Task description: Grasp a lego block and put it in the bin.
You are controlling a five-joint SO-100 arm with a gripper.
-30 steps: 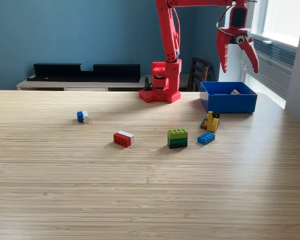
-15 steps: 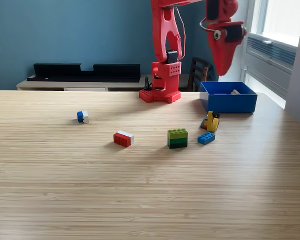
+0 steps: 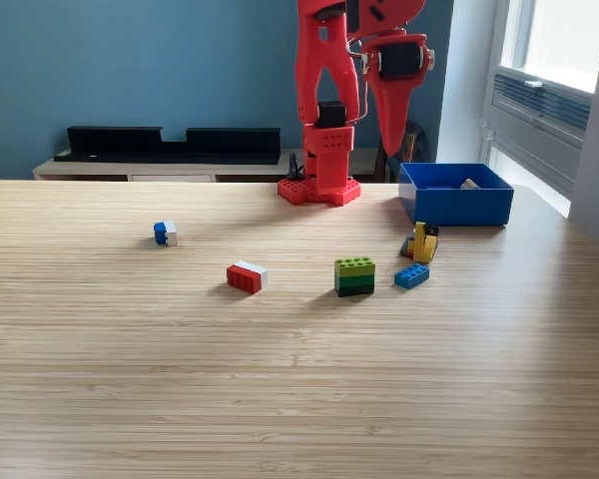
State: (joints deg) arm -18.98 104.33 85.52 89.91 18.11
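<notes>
Bin [image 3: 455,208]: blue, open-topped, on wooden table [image 3: 280,399] toward the exterior view's right, near the far edge; pale piece visible inside.
Just in front of bin: yellow block cluster [image 3: 422,242], small blue block [image 3: 411,275].
Mid-table: green stacked block [image 3: 354,276], red-and-white block [image 3: 246,276]; farther left, blue-and-white block [image 3: 165,234]. These three well apart; wide bare wood toward the near edge.
Gripper [image 3: 390,140]: red, pointing down, hanging in air left of bin, beside arm base [image 3: 320,188]; jaws pressed together, nothing held.
Change: gripper swung leftward from above bin; jaws spread a second ago, now together. Blocks unmoved.
</notes>
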